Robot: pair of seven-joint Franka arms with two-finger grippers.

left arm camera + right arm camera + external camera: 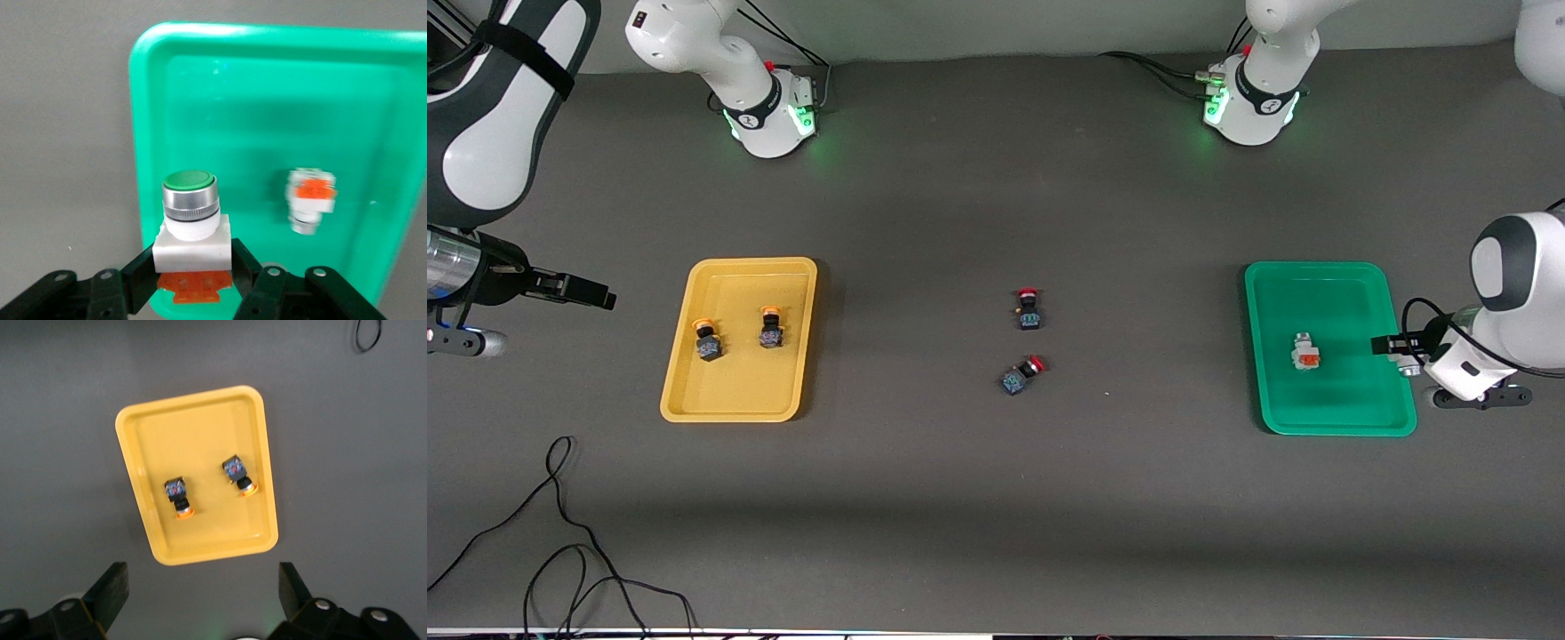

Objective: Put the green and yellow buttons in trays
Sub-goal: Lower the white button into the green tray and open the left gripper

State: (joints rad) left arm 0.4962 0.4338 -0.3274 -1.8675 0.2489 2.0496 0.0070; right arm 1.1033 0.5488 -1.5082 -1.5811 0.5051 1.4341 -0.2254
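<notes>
Gripping green-cap button [191,230], L gripper [193,277], over green tray [373,100].

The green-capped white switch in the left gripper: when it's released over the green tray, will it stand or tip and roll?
The green-capped white plastic switch, held in the left gripper over the green plastic tray, will probably tip: its round cap looks top-heavy on a small base. The white switch already in the tray lies on its side. Its square body should probably limit rolling.
</notes>
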